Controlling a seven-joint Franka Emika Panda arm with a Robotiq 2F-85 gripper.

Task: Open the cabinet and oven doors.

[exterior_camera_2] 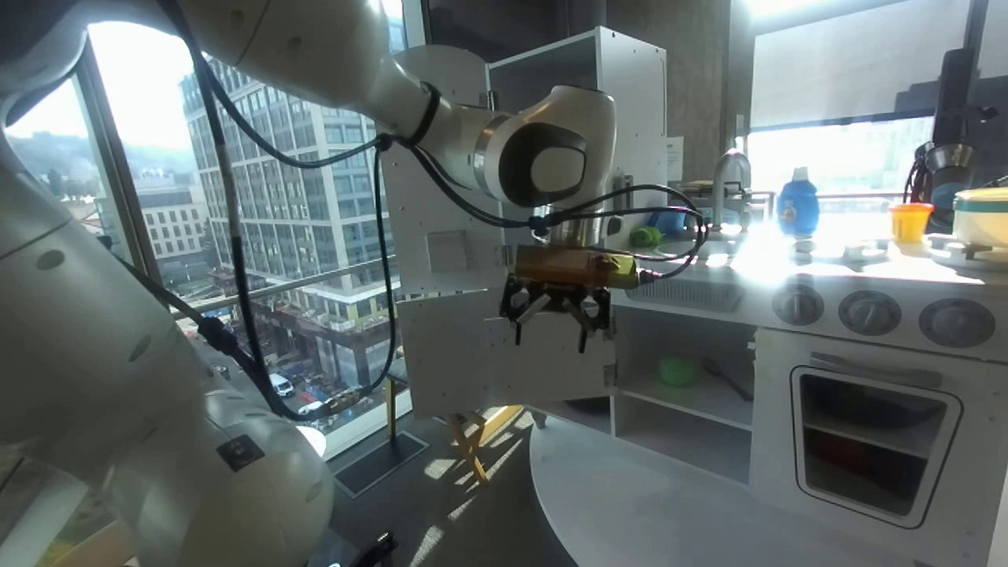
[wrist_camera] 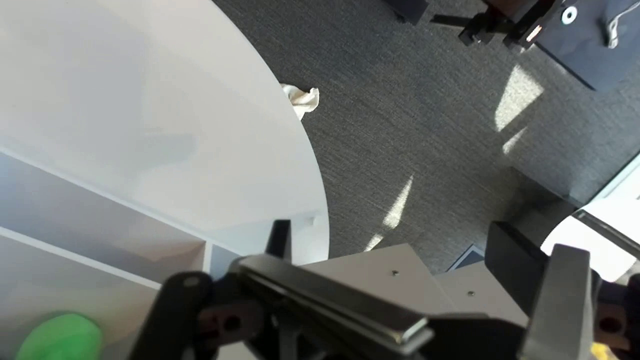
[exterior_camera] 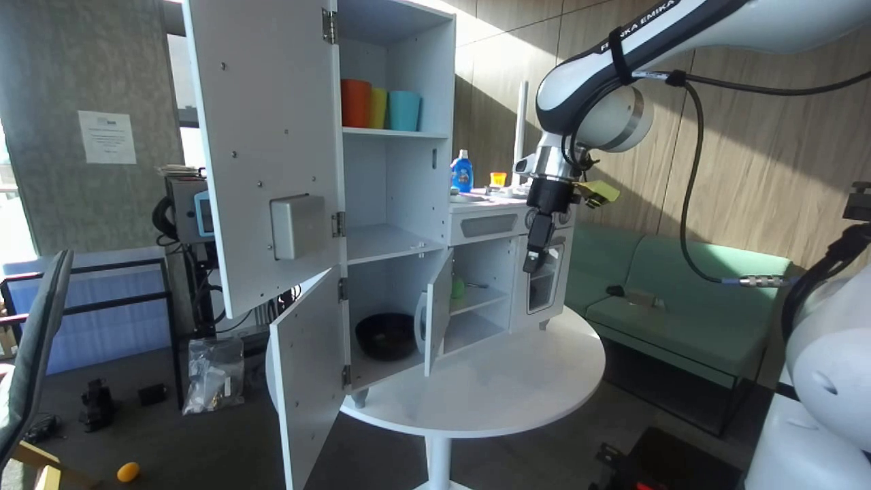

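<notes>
The oven door looks shut, so it seems to be the job left to do. Its handle is a bar that runs across the top of the door. That makes it likely that the door tips down, but no hinge shows. The round knobs sit just above the oven door, so it is best to come in slowly and not bump them.

The gripper hangs out in front and to the left of the oven door in an exterior view, and it does not seem to touch anything. Its fingers are spread apart with nothing held between them. The gap seems to run more along the bar than across it. A good plan is to turn the gripper, slip one finger behind the bar, squeeze, then pull out and down in a gentle curve. A hard tug could make the fingers slide off.

Next along, to the left of the oven door, the small cabinet door is swung open. It sticks out, so the gripper should steer around it on the way over. Farther from the oven door on that side, the low cabinet door and the tall cabinet door stand open too. Both are best left alone.
</notes>
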